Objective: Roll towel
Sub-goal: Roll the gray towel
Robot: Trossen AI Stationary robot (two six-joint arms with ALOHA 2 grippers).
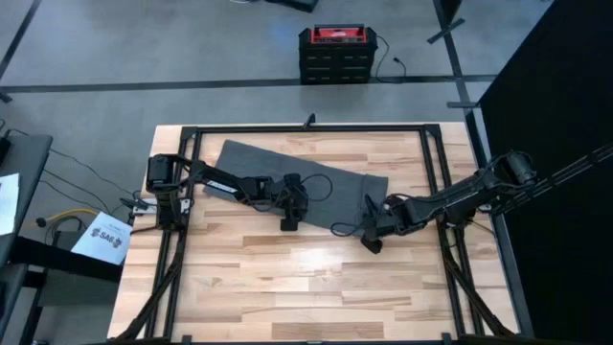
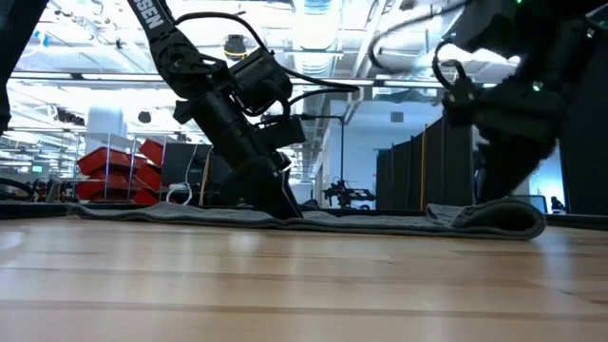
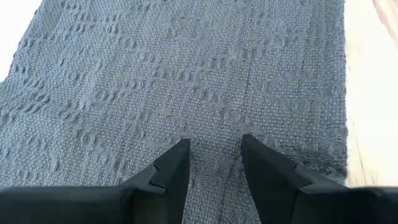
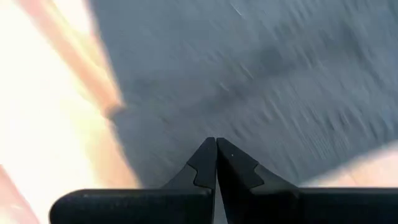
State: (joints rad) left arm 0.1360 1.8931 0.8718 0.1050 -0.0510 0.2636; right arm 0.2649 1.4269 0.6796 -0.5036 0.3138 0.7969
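Note:
The dark grey towel (image 1: 302,171) lies spread flat across the far half of the wooden table, slanting from far left to right. Its right end (image 2: 503,217) is turned over into a low fold. My left gripper (image 3: 214,146) stands open at the towel's near edge (image 1: 287,218), about the middle of its length, and reaches down to it in the low view (image 2: 290,211). My right gripper (image 4: 216,143) is shut, with nothing visible between its fingers. It is by the towel's right end (image 1: 370,230), with grey cloth ahead of its tips. My left gripper sets both open fingertips (image 3: 181,149) on the towel's top face (image 3: 214,124), near its near edge. The fingers slant down from the table's left. No cloth is between them, and the towel lies flat under them. Whether my right gripper touches the towel, I cannot tell.
A black metal frame (image 1: 436,163) runs round the table. Black cables loop from both arms over the towel (image 1: 316,182) and the wood (image 1: 341,228). Bare wood (image 1: 306,287) fills the near half. A red and black case (image 1: 335,53) stands on the floor beyond the far edge.

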